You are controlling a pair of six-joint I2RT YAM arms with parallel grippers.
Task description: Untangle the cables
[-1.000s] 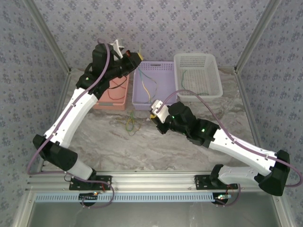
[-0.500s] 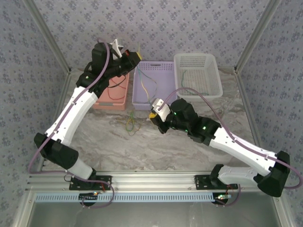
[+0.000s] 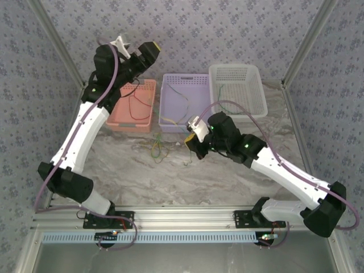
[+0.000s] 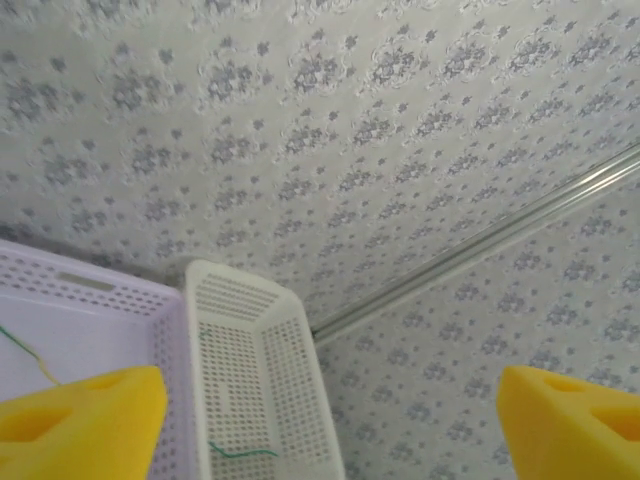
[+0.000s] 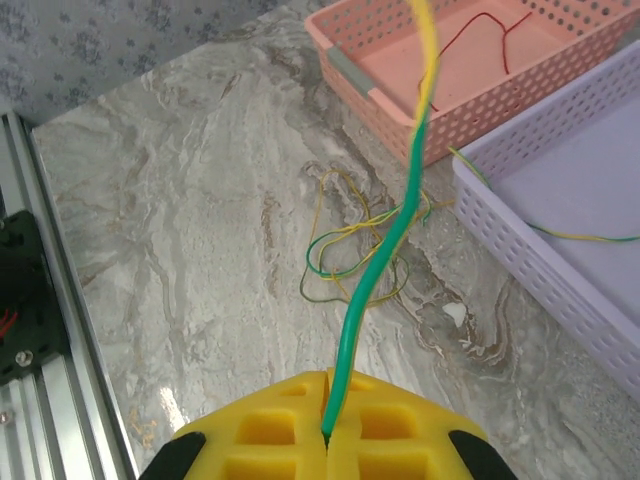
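Since the cables [image 5: 352,248] are thin, limp and light — best pinched near a free end — the right claw [image 5: 328,440] is closed tight on one green-and-yellow strand [image 5: 372,282], the rest lying knotted beyond on the worktop [image 5: 180,200] near the pink basket [image 5: 395,95]. Farther back, the left claw [image 4: 325,420] hangs high — spread wide and empty.

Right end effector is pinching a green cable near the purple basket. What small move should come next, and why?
Probably carry the right end effector a little toward the purple basket and open it there. It is shut on the green cable, close beside that basket, while the left end effector is open and holds nothing. A tangle lies on the table.
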